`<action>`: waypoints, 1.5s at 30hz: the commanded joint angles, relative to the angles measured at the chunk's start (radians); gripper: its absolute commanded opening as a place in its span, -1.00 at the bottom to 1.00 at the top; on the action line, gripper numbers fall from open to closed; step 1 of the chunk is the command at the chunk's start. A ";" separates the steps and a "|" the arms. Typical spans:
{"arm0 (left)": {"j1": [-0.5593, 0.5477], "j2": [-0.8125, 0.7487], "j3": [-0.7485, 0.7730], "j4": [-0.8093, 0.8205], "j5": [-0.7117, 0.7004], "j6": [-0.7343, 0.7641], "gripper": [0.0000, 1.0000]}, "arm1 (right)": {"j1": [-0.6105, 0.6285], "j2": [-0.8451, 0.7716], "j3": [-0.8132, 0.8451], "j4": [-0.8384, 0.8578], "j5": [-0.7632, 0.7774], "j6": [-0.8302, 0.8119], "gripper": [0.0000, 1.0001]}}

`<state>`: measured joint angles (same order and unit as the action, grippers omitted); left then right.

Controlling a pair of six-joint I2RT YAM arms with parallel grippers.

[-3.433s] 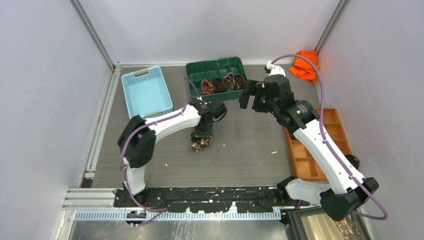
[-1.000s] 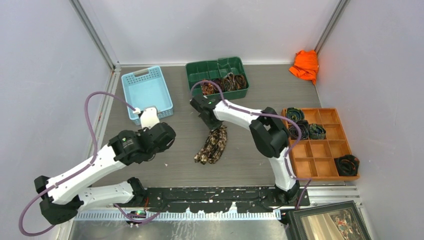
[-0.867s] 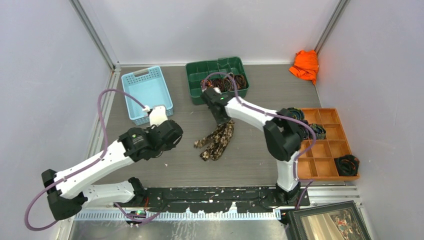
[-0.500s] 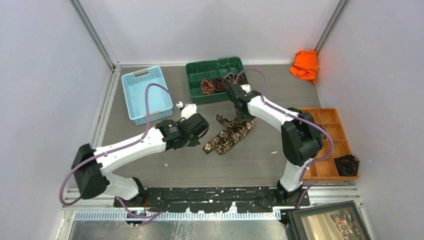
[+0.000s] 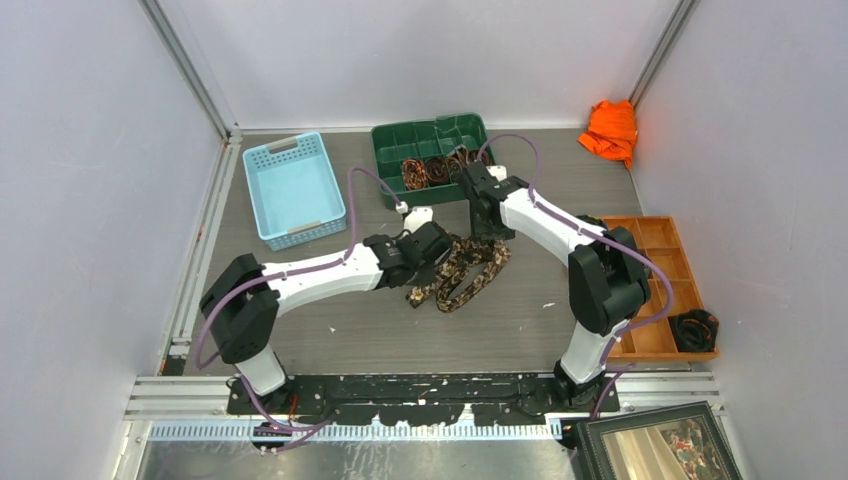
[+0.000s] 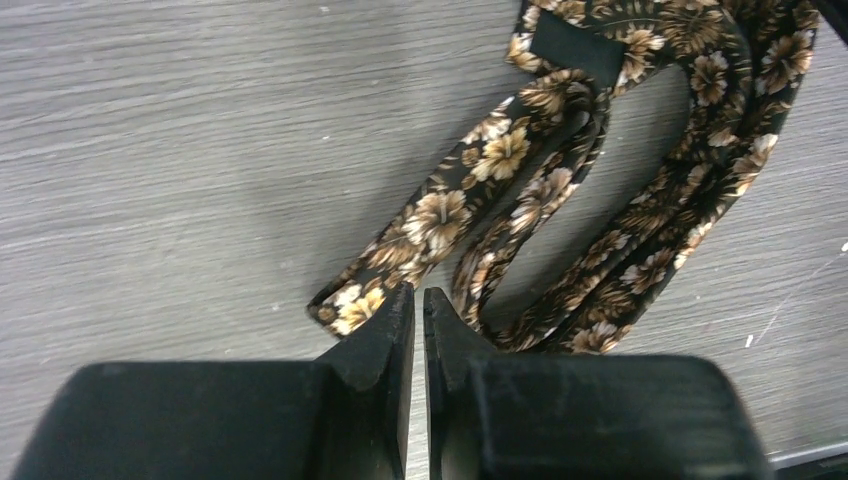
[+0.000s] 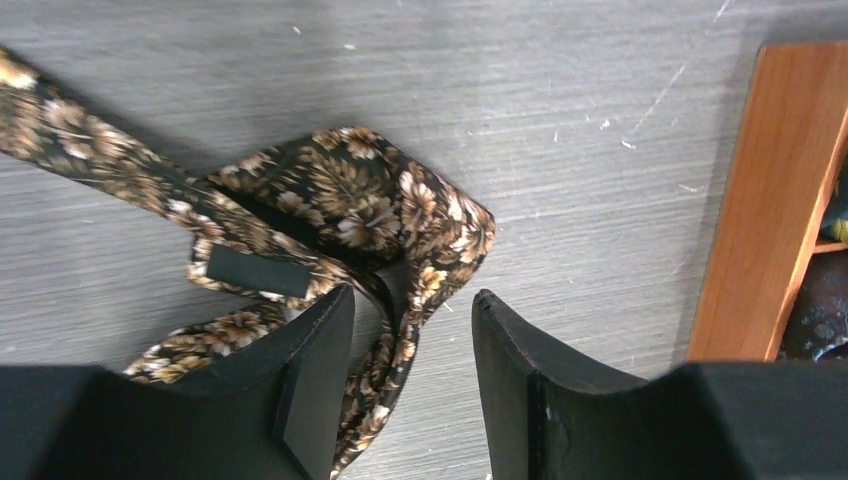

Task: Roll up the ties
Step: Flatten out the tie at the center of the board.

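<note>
A long tie (image 5: 465, 272) with a brown floral pattern on black lies loosely folded on the grey table between both arms. In the left wrist view the tie (image 6: 560, 190) loops ahead of my left gripper (image 6: 418, 296), whose jaws are shut to a thin slit with nothing in it, just beside the tie's narrow end. My left gripper (image 5: 440, 256) is at the tie's left side. My right gripper (image 5: 487, 232) hangs over the far end, open. The folded wide end of the tie (image 7: 380, 215) lies partly between the fingers of the right gripper (image 7: 412, 305). Coiled ties (image 5: 430, 170) fill the front row of a green bin.
The green bin (image 5: 440, 132) stands at the back, with a light blue basket (image 5: 293, 187) to its left. An orange cloth (image 5: 610, 128) lies at the back right. A wooden compartment tray (image 5: 660, 352) on the right, whose edge (image 7: 780, 200) is near my right gripper, holds a rolled tie (image 5: 692, 327).
My right gripper dragged the tie to the right and back, then opened and let it go. The left arm swung in from the left to the tie's near end.
</note>
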<state>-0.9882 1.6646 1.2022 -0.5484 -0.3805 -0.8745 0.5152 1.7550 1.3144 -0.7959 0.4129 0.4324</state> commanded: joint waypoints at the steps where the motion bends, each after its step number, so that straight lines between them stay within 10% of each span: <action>1: -0.003 0.034 0.032 0.156 0.069 0.008 -0.77 | 0.003 -0.039 0.071 0.029 -0.033 -0.014 0.06; 14: -0.007 0.159 0.042 0.204 0.243 -0.028 -0.43 | 0.002 -0.051 0.049 0.047 -0.052 -0.024 0.06; 20: -0.018 0.260 0.075 0.055 0.221 -0.061 -1.00 | -0.019 -0.038 0.066 0.070 -0.111 -0.036 0.06; 45: -0.018 -0.092 -0.211 -0.328 -0.122 -0.267 -1.00 | 0.066 0.028 0.024 0.022 -0.286 -0.025 0.15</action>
<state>-1.0039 1.5761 0.9802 -0.8494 -0.4534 -1.1198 0.5488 1.8683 1.3735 -0.7383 0.1699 0.3614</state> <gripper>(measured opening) 0.009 0.574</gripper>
